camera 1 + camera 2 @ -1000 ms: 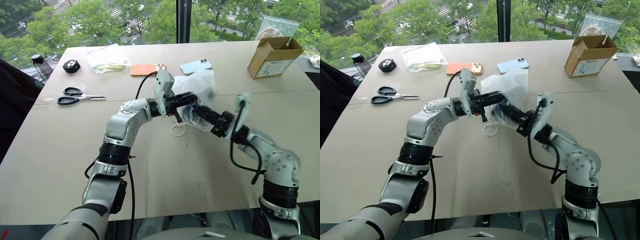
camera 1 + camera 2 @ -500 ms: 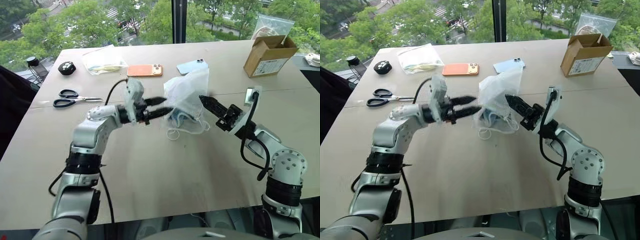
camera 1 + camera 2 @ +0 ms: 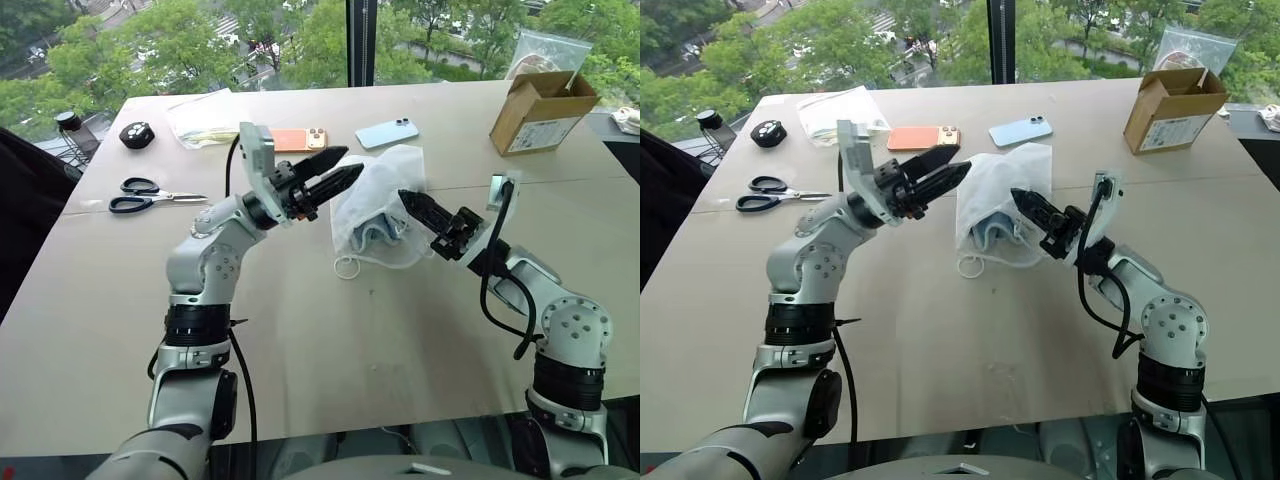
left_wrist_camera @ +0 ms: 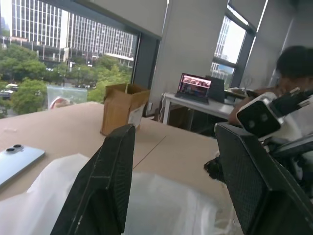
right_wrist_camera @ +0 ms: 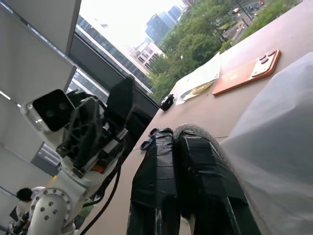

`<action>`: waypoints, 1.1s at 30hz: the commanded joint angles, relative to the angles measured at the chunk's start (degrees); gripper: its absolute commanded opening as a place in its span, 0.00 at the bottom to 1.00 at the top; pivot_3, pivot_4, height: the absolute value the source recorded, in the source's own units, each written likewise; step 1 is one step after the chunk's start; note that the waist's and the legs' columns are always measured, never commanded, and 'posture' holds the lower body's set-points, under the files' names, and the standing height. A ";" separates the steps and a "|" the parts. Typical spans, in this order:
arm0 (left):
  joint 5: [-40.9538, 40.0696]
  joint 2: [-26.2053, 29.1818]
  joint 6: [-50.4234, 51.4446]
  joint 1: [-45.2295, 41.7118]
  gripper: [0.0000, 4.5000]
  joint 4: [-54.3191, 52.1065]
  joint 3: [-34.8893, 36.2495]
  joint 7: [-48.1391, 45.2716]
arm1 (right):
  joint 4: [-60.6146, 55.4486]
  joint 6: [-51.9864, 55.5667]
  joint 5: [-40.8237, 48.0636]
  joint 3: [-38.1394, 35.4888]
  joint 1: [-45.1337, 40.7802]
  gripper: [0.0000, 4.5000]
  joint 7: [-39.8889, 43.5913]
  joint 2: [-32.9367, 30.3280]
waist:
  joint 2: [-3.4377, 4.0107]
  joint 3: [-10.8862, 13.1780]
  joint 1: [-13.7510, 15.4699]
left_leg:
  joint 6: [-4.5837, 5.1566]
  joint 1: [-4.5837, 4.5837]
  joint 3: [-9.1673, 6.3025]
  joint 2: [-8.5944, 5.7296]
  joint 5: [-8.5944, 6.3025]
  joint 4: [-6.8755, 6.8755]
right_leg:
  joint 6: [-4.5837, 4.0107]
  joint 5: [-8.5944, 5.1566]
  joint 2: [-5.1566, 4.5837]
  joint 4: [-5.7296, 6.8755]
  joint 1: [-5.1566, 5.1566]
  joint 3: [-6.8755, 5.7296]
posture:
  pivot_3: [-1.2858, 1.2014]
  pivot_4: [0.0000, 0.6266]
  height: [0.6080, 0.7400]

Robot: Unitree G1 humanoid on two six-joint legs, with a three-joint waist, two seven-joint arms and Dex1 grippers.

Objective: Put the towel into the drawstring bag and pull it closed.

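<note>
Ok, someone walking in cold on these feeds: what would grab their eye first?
Mid-table, the white drawstring bag with the light blue towel showing through it, its cord looped on the table in front. The right pincer is shut and holding up the bag's rim, while the left pincer hangs open in the air just to the bag's left, holding nothing.

Scissors [image 3: 152, 194] lie near the table's [image 3: 300, 330] left edge; two phones [image 3: 345, 136] lie side by side; a cardboard box [image 3: 541, 112] stands far right.
</note>
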 commanded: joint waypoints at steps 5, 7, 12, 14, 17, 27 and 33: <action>1.75 7.79 2.05 8.86 0.59 -2.16 -0.28 -1.70 | 0.36 -1.79 1.15 0.36 -0.58 0.00 -0.15 -0.48 | 0.01 0.00 0.19 | 0.00 0.12 0.06 0.06 0.00 -0.10 | -0.01 0.00 0.07 0.02 0.01 0.07 | 0.52 0.24 1.00; 3.99 9.48 2.32 11.26 0.59 -1.49 -2.55 -2.12 | 0.59 -1.99 1.11 0.54 -0.56 0.00 -0.07 -0.57 | 0.01 0.00 0.36 | 0.00 0.11 0.07 0.06 0.00 -0.09 | 0.00 0.00 0.06 0.00 0.02 0.08 | 0.52 0.24 1.00; 8.80 7.89 0.20 11.71 0.59 1.50 -6.95 -0.45 | 1.00 -2.05 1.16 0.93 -0.77 0.00 0.13 -0.61 | 0.02 0.00 0.73 | 0.00 0.11 0.05 0.05 0.00 -0.09 | -0.01 0.00 0.06 -0.01 0.05 0.06 | 0.52 0.24 1.00; 10.65 7.20 -0.79 11.42 0.59 2.73 -8.84 -0.73 | 1.03 -2.18 1.03 1.13 -0.83 0.00 0.20 -0.65 | 0.01 0.00 0.68 | 0.00 0.11 0.06 0.05 0.00 -0.10 | -0.01 0.00 0.05 -0.01 0.04 0.07 | 0.52 0.24 1.00; 14.66 7.93 -3.52 11.75 0.59 4.83 -12.29 -2.34 | 0.81 -2.54 1.03 1.04 -0.74 0.00 -0.02 -0.83 | 0.02 0.00 0.42 | 0.00 0.11 0.07 0.05 -0.01 -0.12 | -0.01 0.00 0.04 -0.01 0.03 0.08 | 0.52 0.24 1.00; 12.08 9.79 -2.89 13.90 0.59 3.86 -10.94 -9.17 | -0.32 -3.29 1.46 1.36 0.38 0.00 -0.85 -0.93 | 0.02 0.00 0.24 | 0.01 0.12 0.07 0.06 -0.01 -0.19 | -0.01 0.00 0.04 -0.04 0.01 0.09 | 0.52 0.24 1.00; 13.65 13.53 -2.25 14.80 0.59 3.94 -10.10 -9.23 | -0.46 -3.37 1.64 1.57 0.55 0.00 -1.01 -0.83 | 0.03 0.01 0.34 | 0.02 0.13 0.06 0.06 -0.01 -0.23 | -0.01 0.00 0.04 -0.04 0.01 0.08 | 0.52 0.24 1.00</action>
